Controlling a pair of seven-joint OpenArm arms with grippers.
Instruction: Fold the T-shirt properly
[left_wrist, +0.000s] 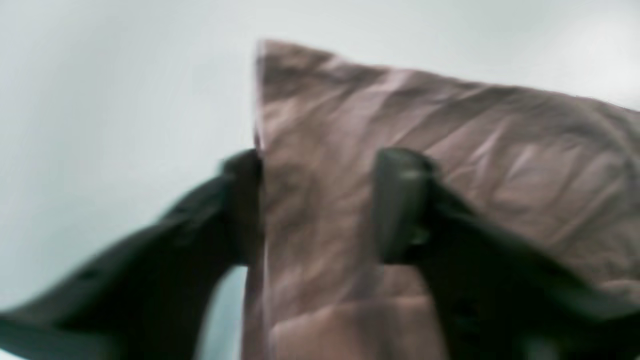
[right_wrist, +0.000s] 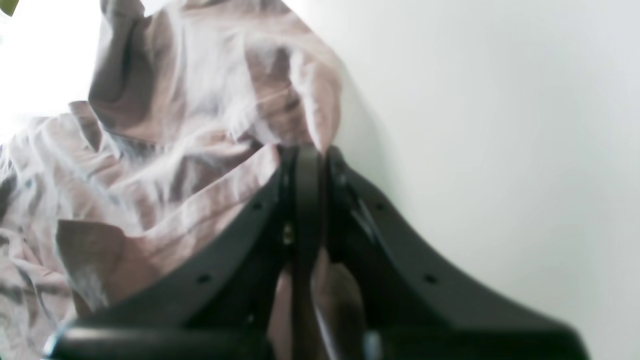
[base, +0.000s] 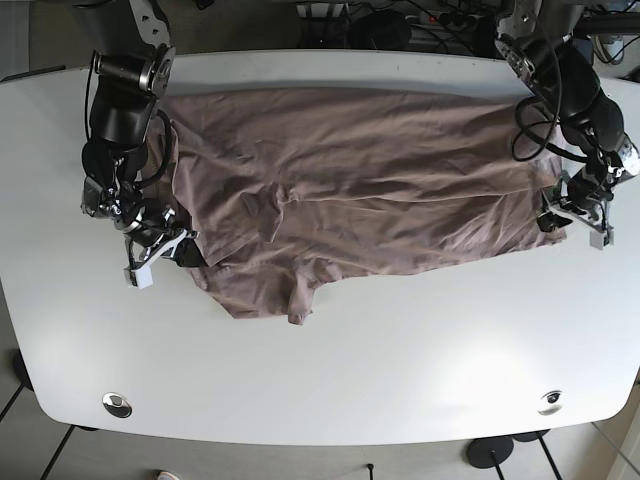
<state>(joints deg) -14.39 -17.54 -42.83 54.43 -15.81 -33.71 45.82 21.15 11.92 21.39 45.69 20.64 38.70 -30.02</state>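
**Operator:** T-shirt (base: 360, 190) position?

**Technician:** Spread across the far half of the white table (base: 330, 370), long axis running side to side, wrinkled, with a fold ridge along the middle. One end bunches at the near edge, beside the right gripper (base: 160, 245).

**Operator:** Right gripper status?

**Technician:** Jaws pressed together on a thin edge of fabric; the wrist view shows cloth caught between the pads. Gripping at the hem gives control of that whole end.

**Operator:** Left gripper (base: 568, 212)?

**Technician:** Jaws parted, straddling the opposite corner of the shirt. The wrist view is blurred, so whether the fingers (left_wrist: 400, 200) press the cloth cannot be determined; no clamp is evident.

**Operator:** Purpose of this arrangement?

**Technician:** Probable intent: hold both ends so that the garment can be tensioned and folded evenly. The left grasp appears incomplete.
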